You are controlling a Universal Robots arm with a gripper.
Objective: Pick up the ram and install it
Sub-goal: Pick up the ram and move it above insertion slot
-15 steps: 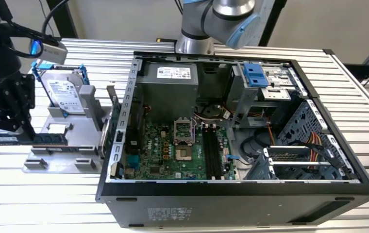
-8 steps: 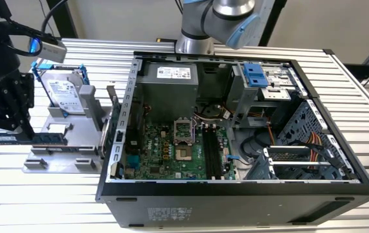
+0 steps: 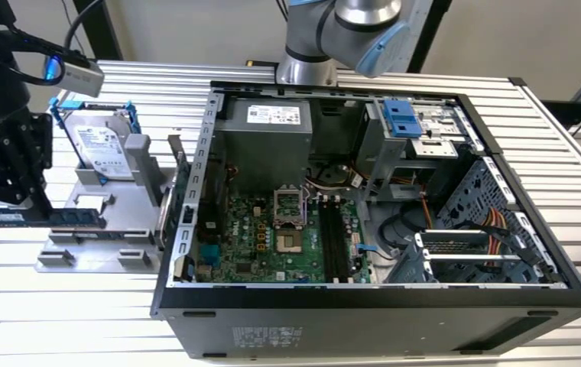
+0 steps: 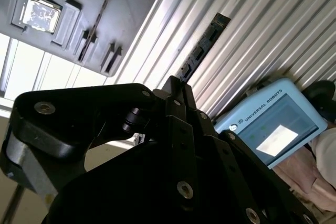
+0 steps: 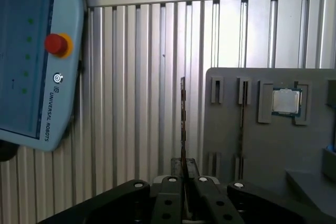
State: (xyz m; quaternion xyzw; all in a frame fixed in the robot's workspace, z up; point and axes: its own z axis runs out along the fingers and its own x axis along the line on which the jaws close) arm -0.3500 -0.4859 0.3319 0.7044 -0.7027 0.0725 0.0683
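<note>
My black gripper point(image 3: 27, 212) is at the exterior view's far left, shut on the ram point(image 3: 0, 219). The ram is a long thin dark board, held level just beyond the grey holder plate point(image 3: 97, 246), over the ribbed table. In the first wrist view the ram point(image 5: 182, 119) shows edge-on, rising from between the closed fingertips of the gripper point(image 5: 184, 170). The second wrist view shows the gripper point(image 4: 176, 86) with the ram point(image 4: 203, 48) sticking out past it. The open computer case point(image 3: 372, 302) lies at the centre, and its motherboard's long memory slots point(image 3: 333, 246) are bare.
A hard drive in a blue frame point(image 3: 102, 145) stands on the holder plate. A processor chip point(image 5: 286, 101) sits in a recess of that plate. A pale blue teach pendant point(image 5: 31, 56) is close to the gripper. The arm's base point(image 3: 311, 46) stands behind the case.
</note>
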